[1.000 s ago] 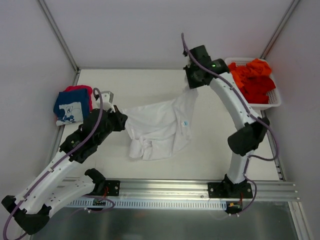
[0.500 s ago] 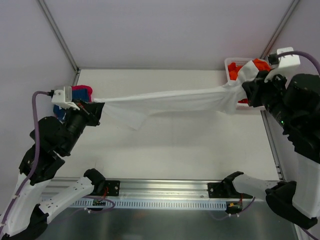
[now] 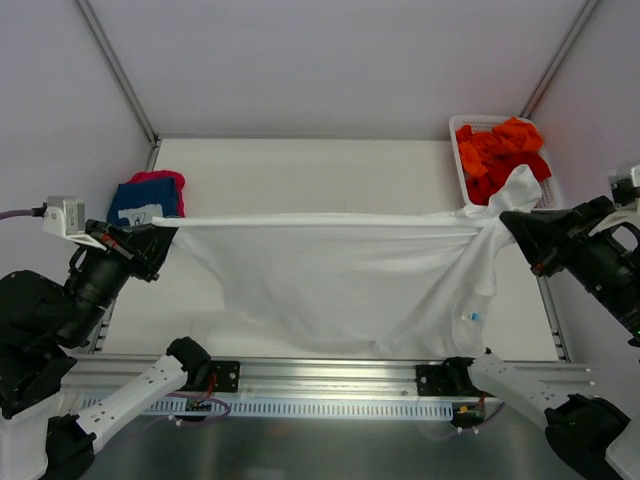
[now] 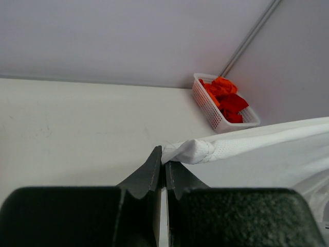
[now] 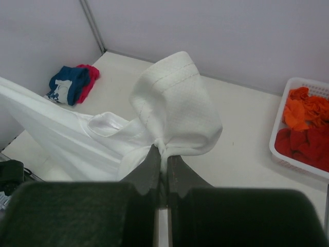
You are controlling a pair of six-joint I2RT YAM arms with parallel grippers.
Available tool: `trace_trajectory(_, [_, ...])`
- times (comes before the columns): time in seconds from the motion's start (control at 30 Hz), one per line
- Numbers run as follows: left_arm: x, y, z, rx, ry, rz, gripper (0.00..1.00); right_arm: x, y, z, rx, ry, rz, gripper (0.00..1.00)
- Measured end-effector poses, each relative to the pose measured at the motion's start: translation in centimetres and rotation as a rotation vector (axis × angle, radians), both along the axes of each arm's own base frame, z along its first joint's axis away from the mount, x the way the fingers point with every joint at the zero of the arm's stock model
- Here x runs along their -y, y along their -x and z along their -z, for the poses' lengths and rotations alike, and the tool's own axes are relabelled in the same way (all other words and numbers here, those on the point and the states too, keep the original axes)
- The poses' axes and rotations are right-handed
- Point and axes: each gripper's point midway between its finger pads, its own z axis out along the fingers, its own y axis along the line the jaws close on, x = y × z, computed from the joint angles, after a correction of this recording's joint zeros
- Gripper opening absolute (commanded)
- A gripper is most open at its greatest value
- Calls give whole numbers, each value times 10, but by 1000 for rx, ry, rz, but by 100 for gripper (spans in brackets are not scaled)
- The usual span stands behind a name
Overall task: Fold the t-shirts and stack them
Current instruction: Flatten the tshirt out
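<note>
While the left gripper [image 3: 163, 234] and right gripper [image 3: 506, 226] each clamp 1 end, the white t-shirt [image 3: 340, 275] hangs stretched between them.

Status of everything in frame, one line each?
white tee: unfolded, top edge stretched taut between both grippers
left gripper: shut on white tee
right gripper: shut on white tee
navy tee: piled with pink-red tee, far left of table
orange tee: crumpled in basket
red tee: crumpled in basket
basket: upright, holding tees
</note>
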Motion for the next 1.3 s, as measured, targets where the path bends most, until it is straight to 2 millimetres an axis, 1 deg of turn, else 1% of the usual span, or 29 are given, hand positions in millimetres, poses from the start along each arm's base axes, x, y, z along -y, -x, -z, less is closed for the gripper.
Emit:
trace_trajectory(0.07, [2,-3,2,-11,-9,3,0,0,2,-3,10,-8,-3,1])
trace_trajectory(0.13, [6,-11,7,-40,-29,-12,0,-1,-5,3,-10,5,9,1])
trace_trajectory(0.2, [9,-25,19,-79,-58,-45,0,-4,-21,19,-52,32,38,1])
trace_trajectory(0.23, [10,-32,27,-101,-74,-64,0,-7,-35,35,-90,57,58,1])
trace_trajectory(0.27, [12,-41,40,-136,-100,-89,0,-11,-48,51,-125,80,74,1])
trace_trajectory(0.33, [17,-59,67,-209,-154,-129,0,-23,-80,102,-247,152,105,1])
trace_trajectory(0.37, [20,-68,84,-250,-183,-149,0,-26,-94,124,-302,180,120,1])
trace_trajectory(0.4, [22,-75,101,-292,-212,-166,0,-33,-112,150,-366,202,129,1])
trace_trajectory(0.43, [26,-84,122,-339,-247,-180,0,-37,-128,177,-435,220,140,2])
trace_trajectory(0.47, [28,-88,137,-370,-270,-190,0,-40,-140,198,-491,228,148,3])
trace_trajectory(0.5, [31,-94,155,-411,-298,-200,0,-45,-157,226,-566,240,153,4])
trace_trajectory(0.57, [36,-102,188,-480,-350,-211,0,-49,-187,277,-706,272,178,10])
trace_trajectory(0.6, [37,-104,199,-505,-370,-216,0,-50,-198,295,-749,285,185,12])
trace_trajectory(0.63, [38,-107,212,-532,-388,-223,0,-51,-211,318,-805,304,200,16])
trace_trajectory(0.67, [38,-108,220,-550,-400,-229,0,-52,-222,338,-849,318,210,19])
trace_trajectory(0.7, [38,-109,230,-571,-415,-236,0,-51,-230,356,-887,331,221,22])
trace_trajectory(0.73, [38,-110,236,-580,-422,-241,0,-49,-235,374,-931,347,233,26])
trace_trajectory(0.8, [38,-110,245,-595,-428,-248,0,-42,-244,399,-991,370,268,33])
trace_trajectory(0.83, [37,-110,247,-596,-427,-254,0,-36,-248,407,-1010,382,292,41])
trace_trajectory(0.87, [36,-110,248,-596,-424,-259,0,-32,-252,411,-1016,390,311,45])
trace_trajectory(0.93, [36,-112,246,-588,-419,-268,0,-18,-260,413,-1016,404,365,57])
trace_trajectory(1.1, [36,-112,241,-571,-399,-271,0,15,-268,403,-980,437,483,60])
trace_trajectory(1.17, [35,-112,240,-567,-396,-271,0,21,-268,397,-967,436,505,61])
trace_trajectory(1.23, [35,-112,240,-566,-395,-270,0,19,-267,388,-957,411,488,62])
trace_trajectory(1.3, [36,-112,240,-566,-395,-270,0,8,-266,378,-937,365,443,62])
